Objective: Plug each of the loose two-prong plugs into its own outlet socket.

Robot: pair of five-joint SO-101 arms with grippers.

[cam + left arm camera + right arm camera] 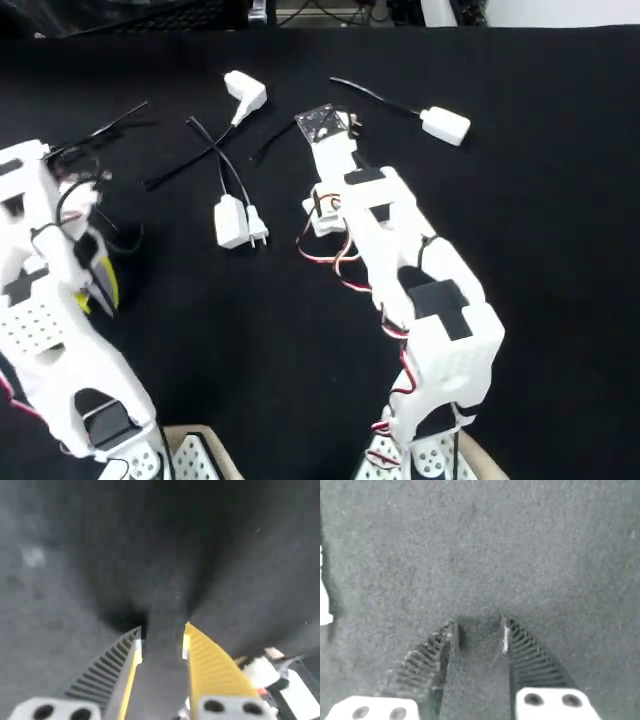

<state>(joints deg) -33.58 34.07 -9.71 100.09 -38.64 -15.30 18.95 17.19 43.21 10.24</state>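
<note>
- Table cover (520, 545): black cloth, matt, finely fuzzy like felt.
- Plugs (231, 221): smooth white plastic, slightly glossy.
- Left gripper (162, 629): ridged plastic fingers, 1 yellow, matt.

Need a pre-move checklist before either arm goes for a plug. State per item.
1. Left gripper open, nothing held: ok.
2. Right gripper open, nothing held: ok.
3. Right gripper lined up over a plug: not ok, bare black cloth lies under it.
4. Small white plug mated: not ok, it lies loose beside a white block.
5. Cables untangled: not ok, two cross each other.
6. Angled white plug prong direction: cannot tell.
</note>
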